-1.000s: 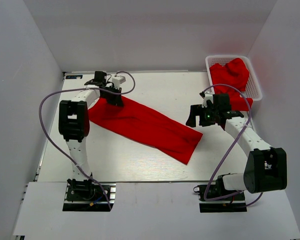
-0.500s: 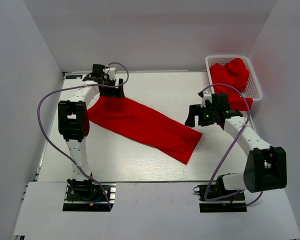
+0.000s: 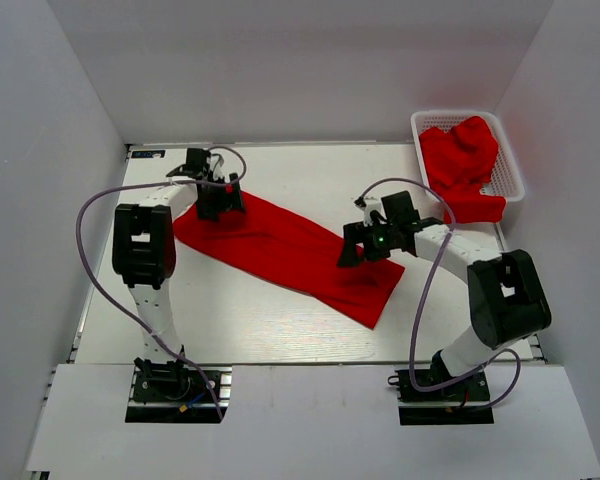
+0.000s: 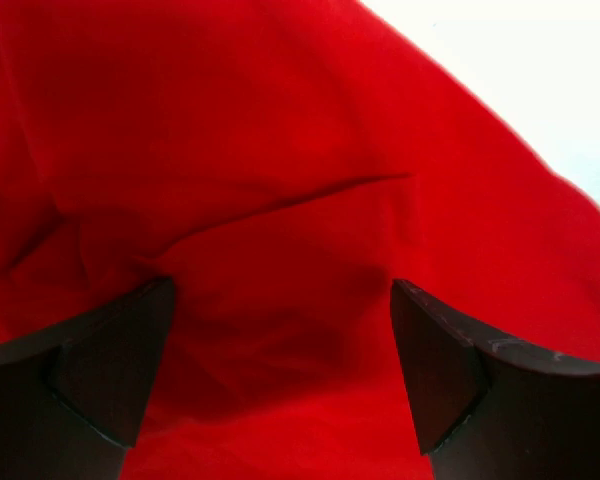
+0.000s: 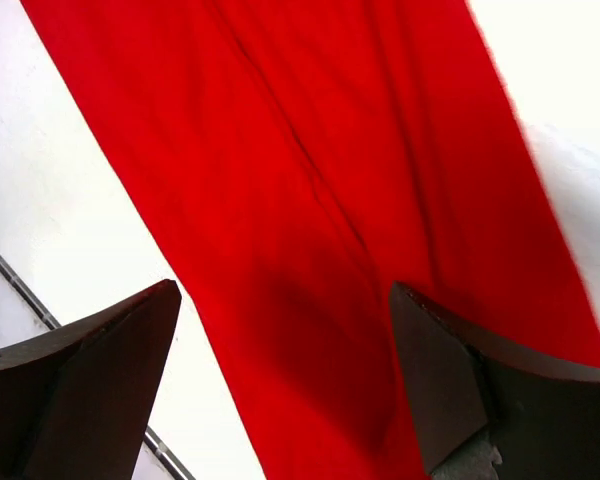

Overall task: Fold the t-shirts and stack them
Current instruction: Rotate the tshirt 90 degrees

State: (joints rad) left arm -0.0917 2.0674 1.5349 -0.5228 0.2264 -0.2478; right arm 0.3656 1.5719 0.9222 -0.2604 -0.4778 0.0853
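Observation:
A red t-shirt (image 3: 285,248) lies folded into a long band, running diagonally from the back left to the front middle of the table. My left gripper (image 3: 218,203) hovers open over its back-left end; the left wrist view shows only wrinkled red cloth (image 4: 280,200) between the spread fingers (image 4: 120,360). My right gripper (image 3: 355,250) hangs open above the band's front-right end, nothing between its fingers (image 5: 435,370), the cloth (image 5: 310,200) below. More red t-shirts (image 3: 462,160) are heaped in the basket.
The white mesh basket (image 3: 513,170) stands at the back right corner. White walls close in the table on three sides. Bare white tabletop (image 3: 180,310) lies in front of the shirt, with a metal rail (image 5: 40,310) at its edge.
My left gripper has opened and let go of the shirt's back-left end, then shifted slightly forward. My right arm has swung left from beside the basket to over the shirt's front-right end.

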